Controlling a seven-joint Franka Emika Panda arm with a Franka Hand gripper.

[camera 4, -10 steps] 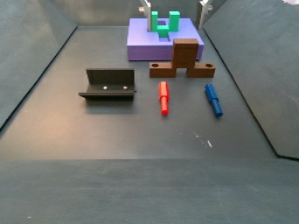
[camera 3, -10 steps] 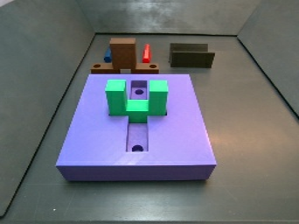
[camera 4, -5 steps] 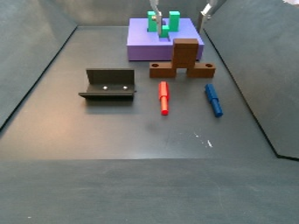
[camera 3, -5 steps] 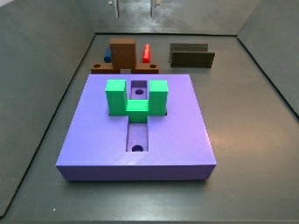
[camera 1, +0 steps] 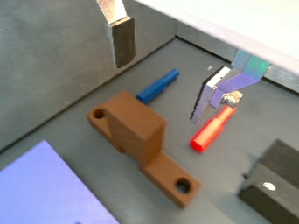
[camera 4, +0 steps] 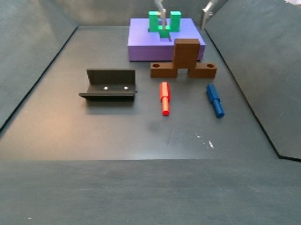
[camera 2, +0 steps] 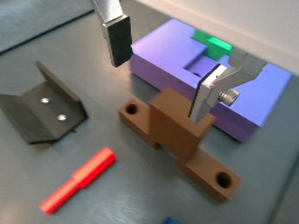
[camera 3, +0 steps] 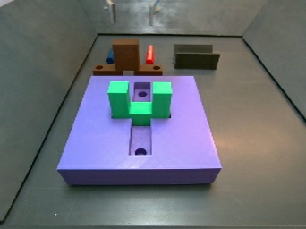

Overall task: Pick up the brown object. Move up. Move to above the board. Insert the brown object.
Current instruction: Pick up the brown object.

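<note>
My end effector [camera 2: 162,66] hangs wide open (holding nothing) above the brown object [camera 2: 173,133], seemingly well clear, beside the board [camera 2: 257,96].

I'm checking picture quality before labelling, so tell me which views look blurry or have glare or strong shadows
Both wrist views are soft, the open claw above the brown object blurred. In a side view the brown object is sharper, with pale glare on the floor. In a side view the board is evenly lit, shadows faint.

Side views: high, angled down from opposite ends of the counter [camera 4: 106,167].
Wrist views: close, looking down past the tool [camera 2: 158,66].
Shared: brown object [camera 1: 138,131], board [camera 3: 141,134].
</note>
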